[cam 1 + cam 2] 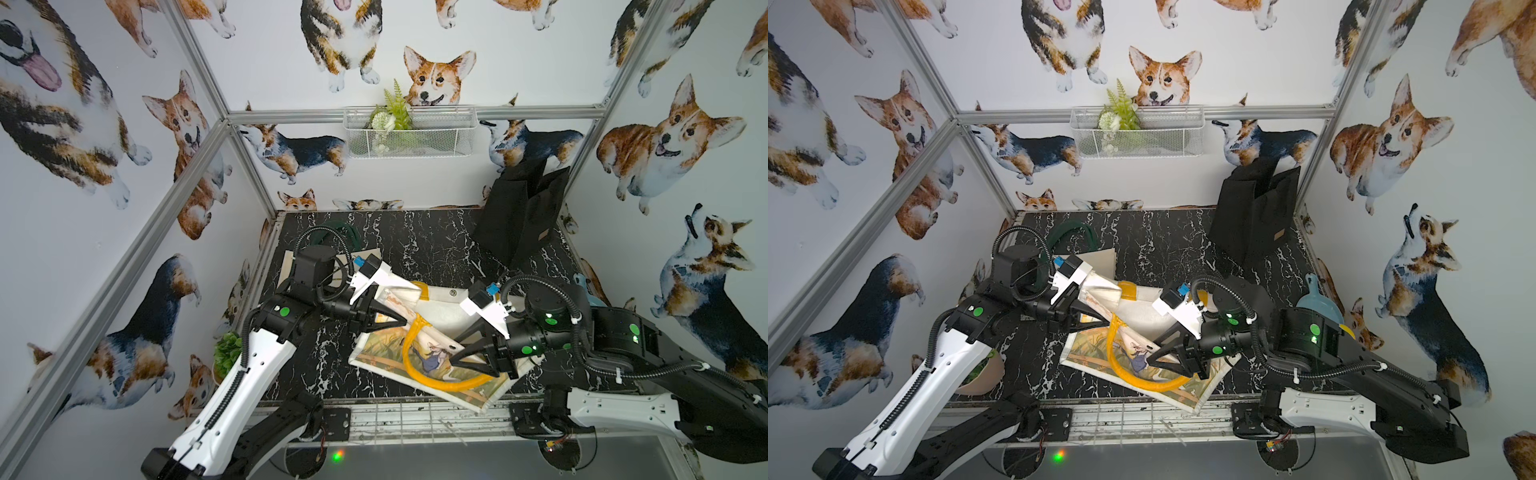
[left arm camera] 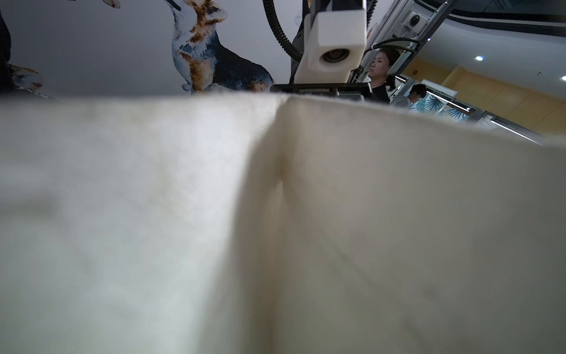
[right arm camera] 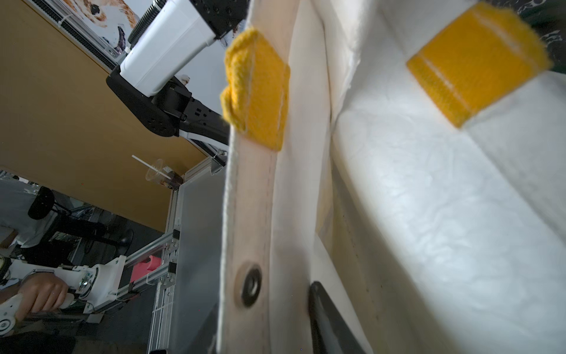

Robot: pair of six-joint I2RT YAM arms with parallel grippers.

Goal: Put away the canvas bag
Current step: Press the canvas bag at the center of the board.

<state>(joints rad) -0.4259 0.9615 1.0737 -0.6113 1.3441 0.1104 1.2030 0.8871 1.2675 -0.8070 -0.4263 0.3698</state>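
My left end effector [image 1: 401,322] is clamped on the cream printed canvas bag [image 1: 386,353], lower centre on the black marble tabletop [image 1: 415,241]; my right end effector [image 1: 454,357] hangs part-open at its rim opposite.

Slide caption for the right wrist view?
Cream canvas bag hem-on: yellow woven handle ends, dark round snap, black gripper fingertip alongside.

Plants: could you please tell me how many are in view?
2. A fern sits in the wire basket on the back wall; a potted plant stands by the table's front corner, beside the left arm. Others could hide behind the arms.
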